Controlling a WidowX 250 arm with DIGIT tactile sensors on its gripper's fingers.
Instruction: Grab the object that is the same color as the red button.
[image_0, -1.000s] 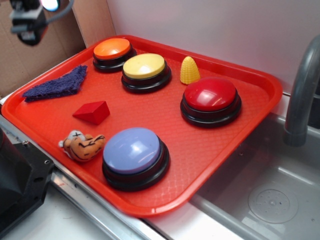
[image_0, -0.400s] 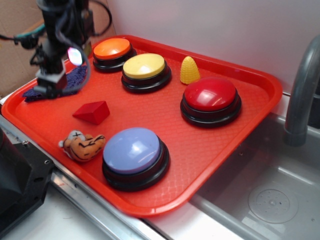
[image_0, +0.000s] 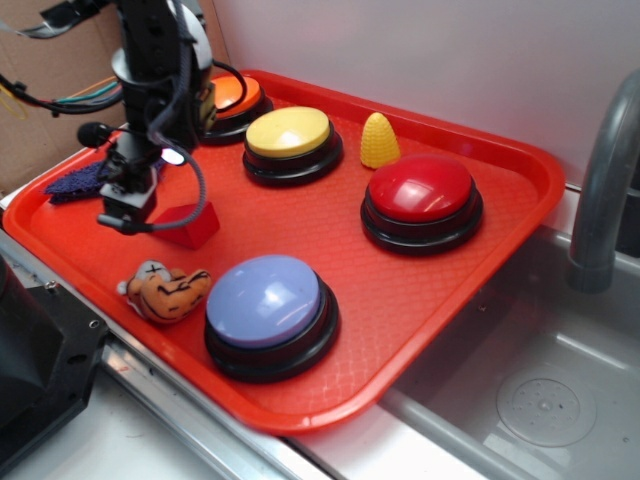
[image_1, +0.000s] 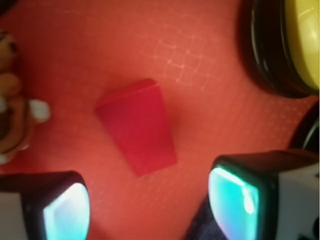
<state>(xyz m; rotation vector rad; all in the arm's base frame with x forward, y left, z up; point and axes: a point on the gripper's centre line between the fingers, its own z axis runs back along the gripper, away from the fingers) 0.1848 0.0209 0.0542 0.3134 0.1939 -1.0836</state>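
The object, a small red wedge block (image_0: 188, 225) (image_1: 137, 126), lies flat on the red tray (image_0: 420, 300) at its left side. My gripper (image_0: 128, 208) (image_1: 150, 207) hangs open just left of and above the wedge. In the wrist view the wedge lies just ahead of the gap between the two fingertips (image_1: 235, 200), touching neither. The red button (image_0: 421, 200), a glossy red dome on a black base, stands on the tray's right half, well away from the gripper.
A yellow button (image_0: 291, 142), an orange button (image_0: 235, 100) partly behind the arm, and a lavender button (image_0: 268, 312) share the tray. A toy tiger (image_0: 165, 291), a yellow corn (image_0: 379, 140) and a purple cloth (image_0: 78, 180) lie there too. A sink (image_0: 540, 400) and faucet (image_0: 600, 200) sit to the right.
The arm came down from the upper left corner toward the tray, stopping beside the red wedge. The wedge and buttons stayed put.
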